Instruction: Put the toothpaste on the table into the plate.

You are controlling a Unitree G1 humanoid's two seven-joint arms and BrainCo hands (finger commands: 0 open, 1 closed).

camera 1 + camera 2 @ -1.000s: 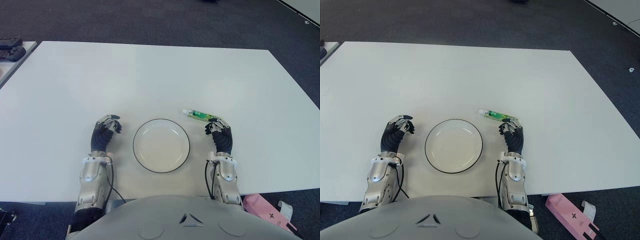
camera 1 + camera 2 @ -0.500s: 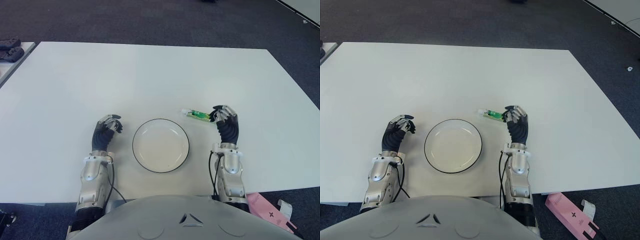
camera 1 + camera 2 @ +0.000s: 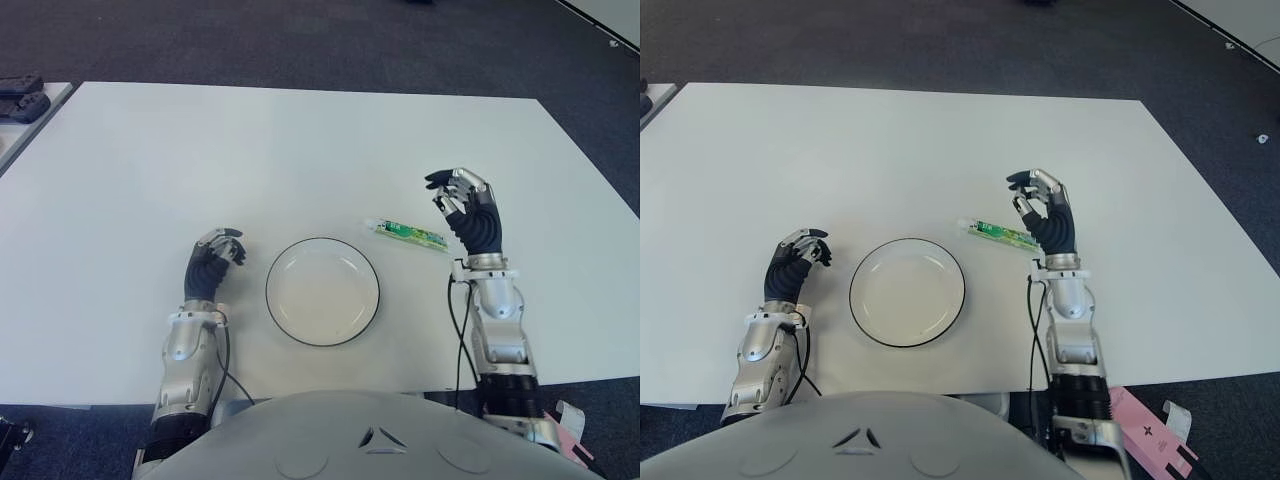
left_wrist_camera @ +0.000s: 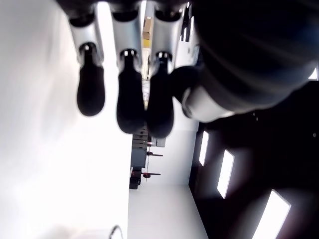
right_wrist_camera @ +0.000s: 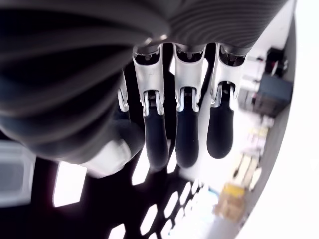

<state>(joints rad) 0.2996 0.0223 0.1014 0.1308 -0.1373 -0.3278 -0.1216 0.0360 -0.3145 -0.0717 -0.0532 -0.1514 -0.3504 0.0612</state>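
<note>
A white table [image 3: 300, 150] fills most of the view, over dark grey carpet [image 3: 300, 40]. At the far left stands a second white table [image 3: 20, 130] with black devices [image 3: 22, 100] on it. A pink box [image 3: 1145, 430] lies on the floor, near right.

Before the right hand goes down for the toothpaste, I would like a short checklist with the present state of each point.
1. Toothpaste lies free on the table, to the right of the plate: ok.
2. Right hand holds nothing, fingers relaxed and apart: ok.
3. Right hand is placed over the tube: not ok; it shows beyond the tube's right end, raised.
4. Plate has nothing in it: ok.
5. Path from tube to plate has nothing between them: ok.
6. Left hand shows left of the plate, out of the way, holding nothing: ok.
</note>
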